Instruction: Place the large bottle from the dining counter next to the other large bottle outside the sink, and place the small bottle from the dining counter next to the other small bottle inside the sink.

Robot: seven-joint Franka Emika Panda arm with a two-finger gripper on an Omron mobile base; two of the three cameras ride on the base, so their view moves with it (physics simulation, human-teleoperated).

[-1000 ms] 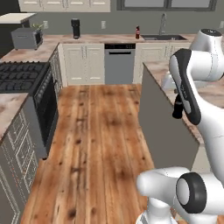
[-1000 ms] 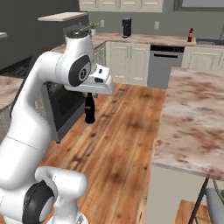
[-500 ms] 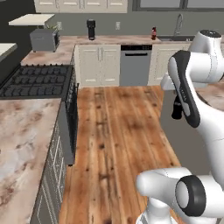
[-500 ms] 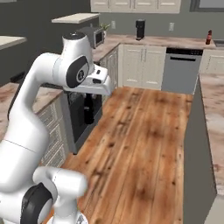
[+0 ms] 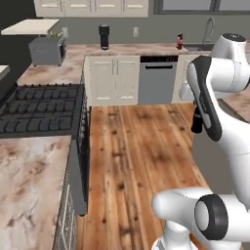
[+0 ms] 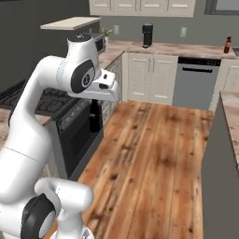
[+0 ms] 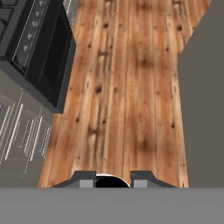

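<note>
My gripper is shut on a dark bottle that hangs upright below it, over the wooden floor. The same bottle shows beside my forearm in the left base view. It looks all dark and no label band shows, so I cannot tell whether it is the large or the small one. In the hand view its round top sits between the fingertips. The other large bottle, reddish, stands on the far wall counter next to the sink and its faucet. The dining counter lies at my right.
A black stove and its oven front line the left side. A steel dishwasher sits under the far counter, with a grey toaster and a black appliance on top. The wooden floor runs between.
Both base views have swung, so the camera has moved: the stove and far counter now sit more centrally and nearer. The bottle stays in the gripper.
</note>
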